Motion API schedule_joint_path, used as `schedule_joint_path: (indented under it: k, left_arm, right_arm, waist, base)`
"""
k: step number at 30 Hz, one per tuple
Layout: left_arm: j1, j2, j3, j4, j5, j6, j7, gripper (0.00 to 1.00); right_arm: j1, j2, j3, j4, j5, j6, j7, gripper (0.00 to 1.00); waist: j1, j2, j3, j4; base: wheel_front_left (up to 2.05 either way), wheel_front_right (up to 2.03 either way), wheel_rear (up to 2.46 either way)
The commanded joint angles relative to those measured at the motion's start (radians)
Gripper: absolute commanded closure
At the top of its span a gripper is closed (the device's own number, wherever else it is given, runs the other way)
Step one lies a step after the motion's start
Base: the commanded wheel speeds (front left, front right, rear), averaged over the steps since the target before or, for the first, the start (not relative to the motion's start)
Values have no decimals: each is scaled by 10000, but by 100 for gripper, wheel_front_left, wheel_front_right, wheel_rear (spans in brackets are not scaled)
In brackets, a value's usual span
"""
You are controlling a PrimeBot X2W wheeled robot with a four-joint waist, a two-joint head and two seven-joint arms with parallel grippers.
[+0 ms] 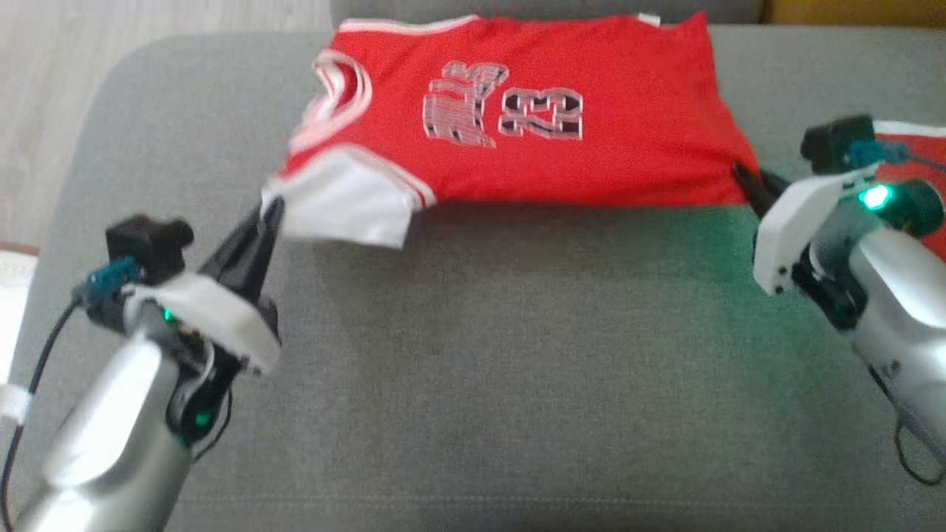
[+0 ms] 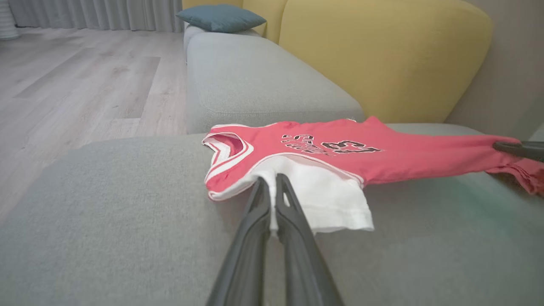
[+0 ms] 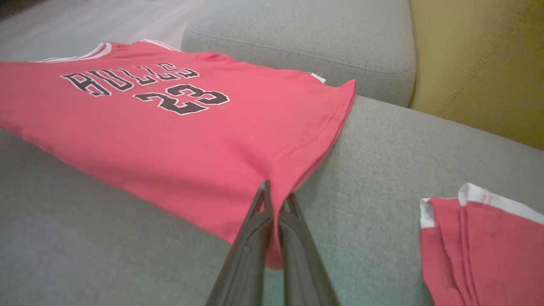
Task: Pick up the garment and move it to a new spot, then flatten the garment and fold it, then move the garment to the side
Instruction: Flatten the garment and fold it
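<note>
Left gripper (image 1: pixel 270 214) is found pressed together on the white sleeve (image 1: pixel 347 203) of the red jersey (image 1: pixel 517 155), and the right gripper (image 1: pixel 743 177) is likewise clamped, on the near hem corner (image 3: pixel 272 199). The garment is spread across the far half of the grey seat cushion (image 1: pixel 473 355), collar toward the cushion's left edge and hem toward its right. Its far side rests near the back edge, while its near side is raised slightly between the two grips. The step in hand is judged to be flattening ahead of a fold. For this to be done well, both held ends should be moved together at equal height. Tension should be kept even along the near side, so that no skew or crease is drawn across the printed number. The sleeve hangs loose beyond the pinch and is likely to bunch unless it is laid flat first. A second folded red garment (image 3: pixel 480 246) is noted at the right edge of the cushion, just beside the right arm, and should not be caught or dragged. Another grey cushion (image 2: pixel 382 55) limits travel past the back edge. Wooden floor (image 2: pixel 85 76) lies beyond the left edge.
</note>
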Motion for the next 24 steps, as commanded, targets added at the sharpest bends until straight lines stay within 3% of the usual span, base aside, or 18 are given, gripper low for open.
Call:
schedule_joint_path:
  k: [1,10,24]
  left_arm:
    - [-106,696,256,-663,-140,-58,198,100]
    - [1244,2117,-204,-2678,-824,-58,1630,100]
    - [2771,3710,-427,-5089,-1755,55,3512,100]
  right_arm:
    - [159,-378,260,-378,211,65,139,100]
    - [1142,-1711,1364,-1499,1414,65,1337,100]
    - [2182,-3220,2213,-3538,2746,65,3265,100]
  waist:
    - [0,-1,-356,-29]
    - [0,-1,-930,-155]
    - [0,-1,-1488,-282]
  base:
    - [0,0,0]
    - [0,0,0]
    - [0,0,0]
